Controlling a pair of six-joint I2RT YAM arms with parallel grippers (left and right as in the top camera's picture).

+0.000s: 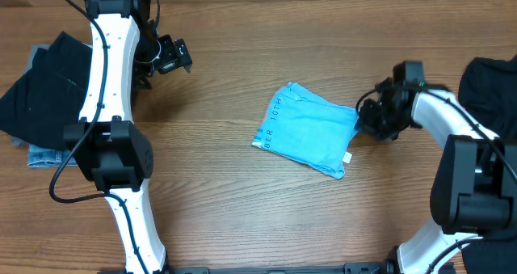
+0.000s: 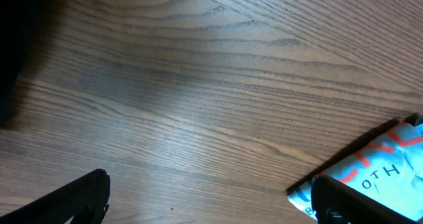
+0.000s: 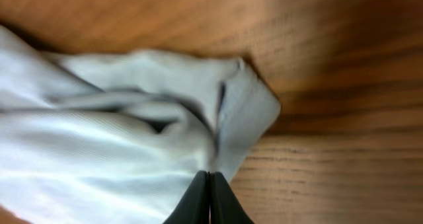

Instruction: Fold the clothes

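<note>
The light blue T-shirt (image 1: 307, 130) lies folded into a compact rectangle at the table's middle, dark lettering along its left edge. My right gripper (image 1: 361, 119) sits at its right edge. In the right wrist view the gripper (image 3: 210, 174) is shut, its tips pinching the gathered cloth (image 3: 119, 138) near a corner. My left gripper (image 1: 179, 57) hovers at the back left, well away from the shirt. In the left wrist view it (image 2: 210, 184) stands open over bare wood, and the shirt's printed corner (image 2: 390, 168) shows behind the right finger (image 2: 344, 201).
A pile of dark garments (image 1: 44, 80) lies at the far left with a blue denim piece (image 1: 44, 154) under it. Another dark garment (image 1: 489, 84) sits at the far right edge, behind the right arm.
</note>
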